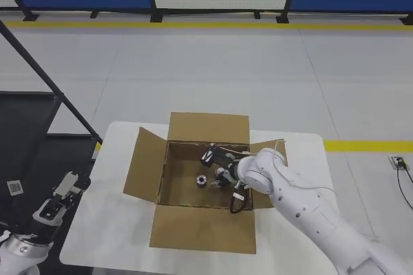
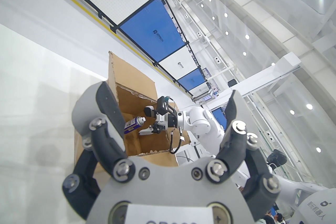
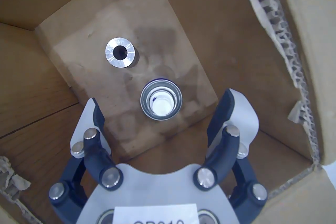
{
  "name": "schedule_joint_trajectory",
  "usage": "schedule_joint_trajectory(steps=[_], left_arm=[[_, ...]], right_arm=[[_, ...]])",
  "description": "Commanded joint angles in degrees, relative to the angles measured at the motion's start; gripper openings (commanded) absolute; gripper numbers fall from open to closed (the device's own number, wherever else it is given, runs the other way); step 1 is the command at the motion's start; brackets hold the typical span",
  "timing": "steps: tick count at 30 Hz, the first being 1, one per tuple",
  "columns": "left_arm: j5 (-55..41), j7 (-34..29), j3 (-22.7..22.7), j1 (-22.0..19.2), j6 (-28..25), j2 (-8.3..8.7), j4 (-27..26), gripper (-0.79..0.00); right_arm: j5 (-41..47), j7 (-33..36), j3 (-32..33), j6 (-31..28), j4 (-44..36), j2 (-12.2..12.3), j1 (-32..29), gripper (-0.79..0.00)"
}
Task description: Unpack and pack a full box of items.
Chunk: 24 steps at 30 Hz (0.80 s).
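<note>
An open cardboard box [image 1: 201, 227] stands in the middle of the white table [image 1: 117, 227]. Inside it, a spray can [image 3: 161, 102] stands upright on the box floor, and a metal ring [image 3: 120, 52] lies a short way from it. My right gripper [image 3: 161, 100] hangs open inside the box, tilted toward the can, which is just ahead of the gap between its fingers. The left wrist view looks across at the can [image 2: 134, 124] just in front of that gripper [image 2: 147, 122]. My left gripper [image 2: 168, 101] is open and holds nothing, out beyond the table's left edge [image 1: 65, 189].
All four box flaps are folded outward, and the torn corrugated edge [image 3: 283, 33] of one wall runs close beside my right gripper. A black frame [image 1: 48, 89] stands off the table's left side. Bare table surrounds the box.
</note>
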Motion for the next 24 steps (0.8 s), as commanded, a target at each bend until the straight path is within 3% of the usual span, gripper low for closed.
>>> schedule_joint_trajectory(steps=[1,6,16,24], left_arm=[[0.0,0.0,0.0,0.0,0.0,0.00,0.0,0.000],[0.0,0.0,0.0,0.0,0.0,0.00,0.0,0.000],[0.0,0.0,0.0,0.0,0.0,0.00,0.0,0.000],[0.0,0.0,0.0,0.0,0.0,0.00,0.0,0.000]], right_arm=[[0.9,0.5,-0.8,-0.6,2.5,-0.9,1.2,-0.422],[2.0,0.7,-3.0,-1.8,8.0,-3.3,3.3,-0.785],[2.8,-1.4,-3.3,-3.7,13.1,-5.5,5.0,-0.785],[0.3,1.4,1.7,-3.4,2.3,-2.3,1.6,-0.785]])
